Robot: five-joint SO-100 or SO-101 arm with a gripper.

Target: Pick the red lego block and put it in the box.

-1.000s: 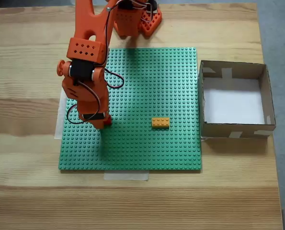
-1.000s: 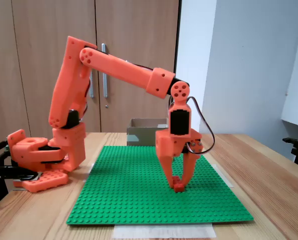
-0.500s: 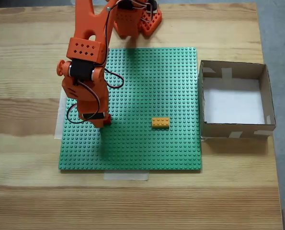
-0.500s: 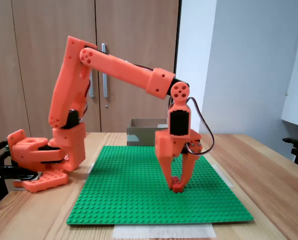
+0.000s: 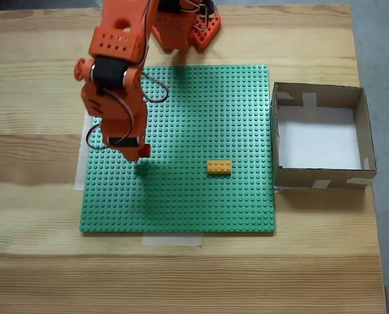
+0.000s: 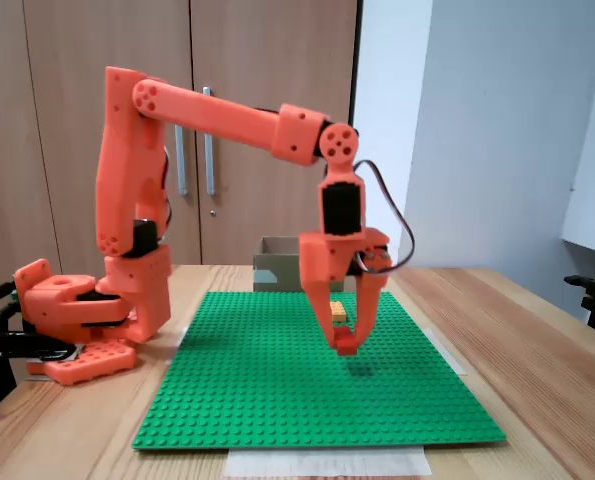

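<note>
Since the earlier frames your arm has risen: the gripper (image 6: 345, 340) that sat low on the green baseplate (image 6: 277, 400) now hangs clear above it, and the red lego block (image 6: 345, 342) has come up with it. Fingertips pressed in on the brick from both sides; it sits pinched at the very tip, off the studs, a shadow on the plate beneath it.

From the top-down fixed view, the gripper (image 5: 140, 152) is over the left part of the baseplate (image 5: 201, 98), and a sliver of the red lego block (image 5: 142, 152) shows at the claw's lower end, mostly hidden under the wrist.

Orange-yellow brick (image 5: 219, 167) lies flat on the baseplate, right of centre, well apart from the claw. In the side fixed view it shows behind the fingers (image 6: 339, 314).

Box (image 5: 321, 136) stands on the wooden table (image 5: 37, 261), just beside the baseplate's right edge, white floor bare. Side view shows it (image 6: 275, 272) behind the arm, at the far end of the plate.
</note>
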